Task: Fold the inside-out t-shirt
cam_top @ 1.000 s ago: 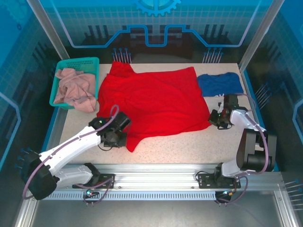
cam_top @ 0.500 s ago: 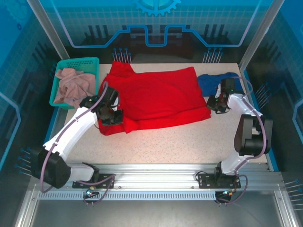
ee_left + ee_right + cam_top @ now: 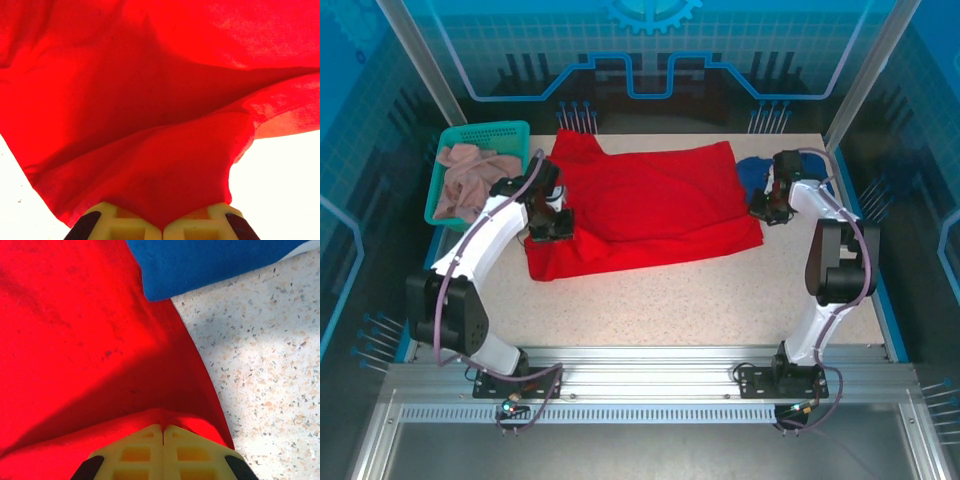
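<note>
Red t-shirt (image 3: 650, 205) lies across far half of counter (image 3: 670, 300). Left claw (image 3: 162, 227) pinched shut on its cloth toward left edge, right claw (image 3: 162, 432) likewise toward right edge. Risk: uneven pull skews fold; blue shirt (image 3: 210, 265) beside right claw snags.

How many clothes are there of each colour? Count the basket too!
Red: 1, the red t-shirt
Blue: 1, the dark blue t-shirt
Pinkish-beige: 1, the crumpled garment in the basket
Green: 1, the plastic basket
Total: 4 things, 3 of them clothes
</note>
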Controlling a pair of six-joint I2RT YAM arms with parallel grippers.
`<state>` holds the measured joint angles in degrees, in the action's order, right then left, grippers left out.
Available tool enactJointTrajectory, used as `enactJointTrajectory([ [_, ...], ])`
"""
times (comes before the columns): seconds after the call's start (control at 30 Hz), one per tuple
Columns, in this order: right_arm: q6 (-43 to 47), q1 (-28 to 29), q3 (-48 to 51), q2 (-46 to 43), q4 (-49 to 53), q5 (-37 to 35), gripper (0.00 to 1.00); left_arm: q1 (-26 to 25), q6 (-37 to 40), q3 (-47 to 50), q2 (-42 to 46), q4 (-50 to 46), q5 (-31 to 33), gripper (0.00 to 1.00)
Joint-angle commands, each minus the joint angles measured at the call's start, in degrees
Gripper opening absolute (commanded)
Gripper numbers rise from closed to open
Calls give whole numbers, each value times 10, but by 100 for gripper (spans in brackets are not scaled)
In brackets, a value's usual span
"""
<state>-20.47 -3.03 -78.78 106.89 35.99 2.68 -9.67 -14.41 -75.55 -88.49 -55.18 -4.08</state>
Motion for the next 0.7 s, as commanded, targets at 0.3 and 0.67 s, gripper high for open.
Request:
enactJointTrajectory([
  [0.3, 15, 24, -79, 50, 29, -25, 0, 48, 40, -85, -69, -16, -17, 0],
  [0.67, 24, 39, -139, 99, 49, -46, 0, 66, 42, -119, -118, -21, -9, 0],
])
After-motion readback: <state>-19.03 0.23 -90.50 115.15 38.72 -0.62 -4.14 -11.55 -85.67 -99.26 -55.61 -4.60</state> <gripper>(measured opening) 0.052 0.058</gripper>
